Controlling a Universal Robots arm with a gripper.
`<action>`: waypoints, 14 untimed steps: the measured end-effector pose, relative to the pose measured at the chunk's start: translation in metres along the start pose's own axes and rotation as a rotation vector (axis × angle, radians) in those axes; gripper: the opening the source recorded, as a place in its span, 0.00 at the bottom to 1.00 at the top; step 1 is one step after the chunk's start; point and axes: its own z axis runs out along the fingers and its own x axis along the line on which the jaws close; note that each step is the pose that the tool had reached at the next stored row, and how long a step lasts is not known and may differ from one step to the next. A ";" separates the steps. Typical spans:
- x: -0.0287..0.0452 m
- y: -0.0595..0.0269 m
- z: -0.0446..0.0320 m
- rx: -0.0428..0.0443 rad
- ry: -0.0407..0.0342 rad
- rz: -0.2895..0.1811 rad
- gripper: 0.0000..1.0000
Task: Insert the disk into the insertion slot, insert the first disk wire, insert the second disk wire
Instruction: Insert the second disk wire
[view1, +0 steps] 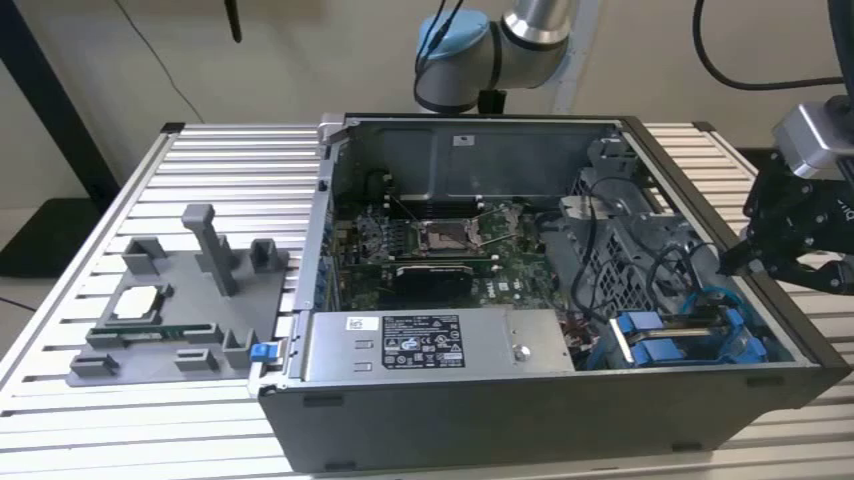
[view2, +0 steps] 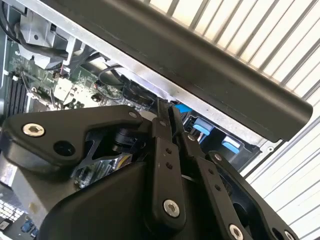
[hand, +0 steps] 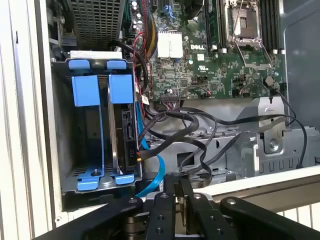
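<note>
Your exterior view looks down from a raised spot onto the whole open computer case. Both wrist views sit close, looking past the gripper into it. All three share the blue drive tabs.

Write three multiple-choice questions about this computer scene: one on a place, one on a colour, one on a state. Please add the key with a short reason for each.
1. In the exterior view, where is the gripper?
A. Far on the exterior view's left.
B. Low in the middle of the picture.
C. At the edge of the computer case on the exterior view's right, near the insertion slot.

2. What colour are the plastic tabs at the slot's mouth?
A. Red.
B. Blue.
C. Yellow.

3. How is the computer case?
A. Open, with the motherboard in sight.
B. Shut by a side panel.
C. Wrapped in foil.

Key:
1 C, as the gripper hangs by the case's wall on that side.
2 B, as the first wrist view shows bright blue tabs.
3 A, as its inside lies bare.
</note>
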 end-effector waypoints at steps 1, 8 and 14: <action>0.0000 0.0000 0.0001 0.0000 -0.0001 0.000 0.00; -0.0011 0.0040 -0.0049 0.0007 -0.0002 0.000 0.00; -0.0027 0.0153 -0.0133 0.0049 -0.0007 -0.001 0.00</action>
